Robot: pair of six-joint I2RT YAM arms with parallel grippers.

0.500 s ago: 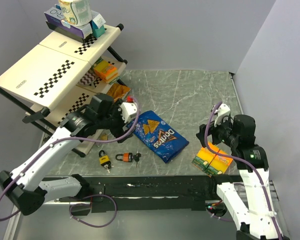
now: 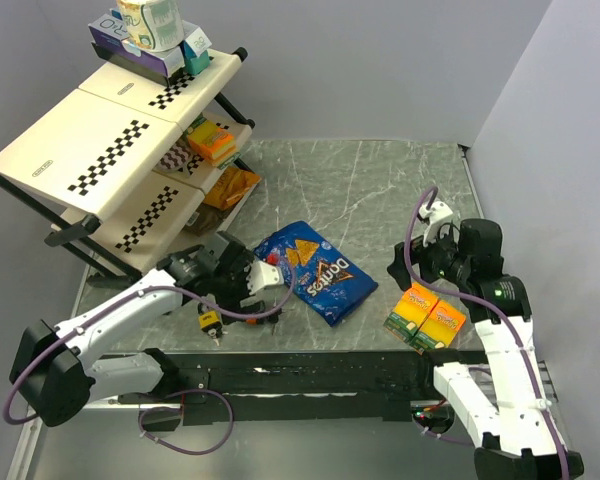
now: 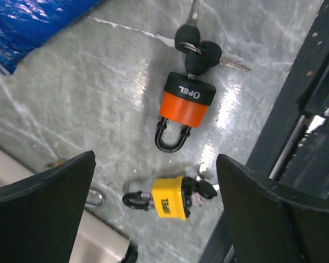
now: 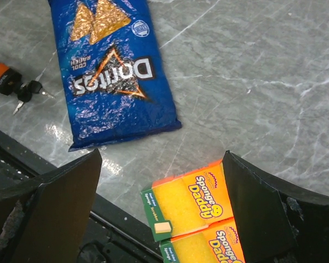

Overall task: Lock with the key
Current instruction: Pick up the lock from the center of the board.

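Note:
An orange padlock (image 3: 185, 101) lies on the marble table with its key bunch (image 3: 200, 50) at its base; it also shows at the left edge of the right wrist view (image 4: 0, 76). A yellow padlock (image 3: 169, 198) lies nearer the table edge with a black-headed key (image 3: 204, 190) in its base; it also shows in the top view (image 2: 209, 321). My left gripper (image 3: 156, 219) is open and empty, low over the table, with the yellow padlock between its fingers (image 3: 44, 208). In the top view the left gripper (image 2: 255, 290) covers the orange padlock. My right gripper (image 4: 159, 219) is open and empty above the sponge packs.
A blue Doritos bag (image 2: 315, 268) lies mid-table. Two Sponge Daddy packs (image 2: 427, 318) sit at the front right edge. A tiered shelf rack (image 2: 100, 150) with boxes stands at the left, its foot (image 3: 93, 197) close to the yellow padlock. The black front rail (image 3: 296, 109) runs beside the locks.
My left arm has dropped and moved toward the near edge, now low over the padlocks. My right arm has shifted slightly.

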